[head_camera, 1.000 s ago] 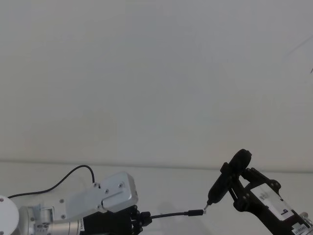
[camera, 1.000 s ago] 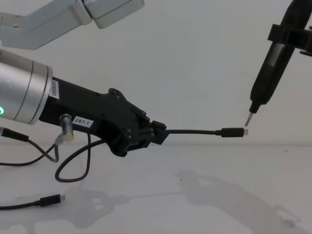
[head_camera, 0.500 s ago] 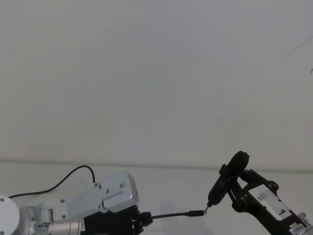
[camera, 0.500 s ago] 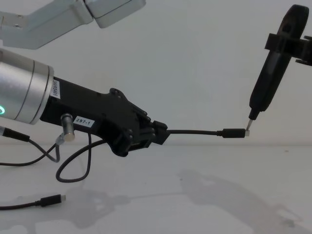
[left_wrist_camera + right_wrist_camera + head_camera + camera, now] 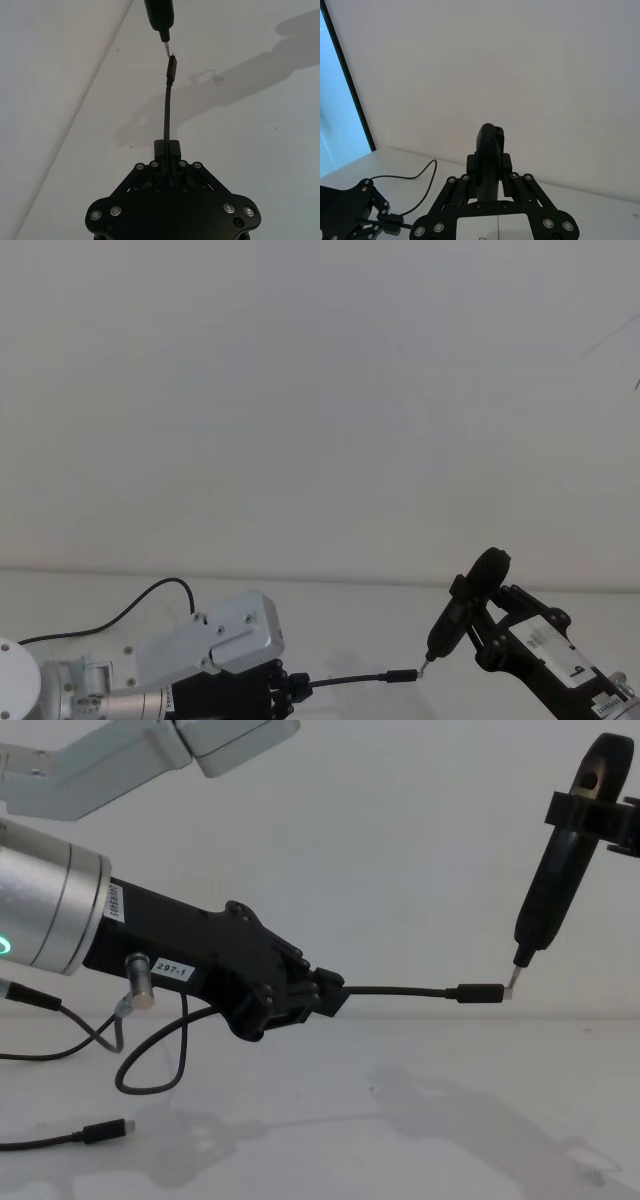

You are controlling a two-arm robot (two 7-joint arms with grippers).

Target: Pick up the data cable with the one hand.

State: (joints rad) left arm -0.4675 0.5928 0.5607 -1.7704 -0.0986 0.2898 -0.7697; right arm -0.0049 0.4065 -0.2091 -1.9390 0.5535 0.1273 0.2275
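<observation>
My left gripper (image 5: pixel 325 995) is shut on the data cable (image 5: pixel 400 990), held above the white table. A short stretch of cable juts out to the right and ends in a black plug (image 5: pixel 480 993) with a silver tip. The rest loops down behind the gripper to a second plug (image 5: pixel 105 1130) lying on the table. In the left wrist view the cable (image 5: pixel 166 105) runs straight out from my shut left gripper (image 5: pixel 167 147). My right gripper (image 5: pixel 600 815) is shut on a slim black tool (image 5: pixel 550 900), whose metal point meets the plug's tip.
A short grey wire (image 5: pixel 105 1025) with an angled silver connector (image 5: pixel 135 985) hangs from my left wrist. The white table (image 5: pixel 400 1120) meets a plain white wall close behind. The right wrist view shows the tool (image 5: pixel 487 160) upright and the left gripper (image 5: pixel 380 220) low down.
The tool's point has come down onto the plug's silver tip, and the tool has tilted slightly. My left gripper and the cable have stayed almost still.
</observation>
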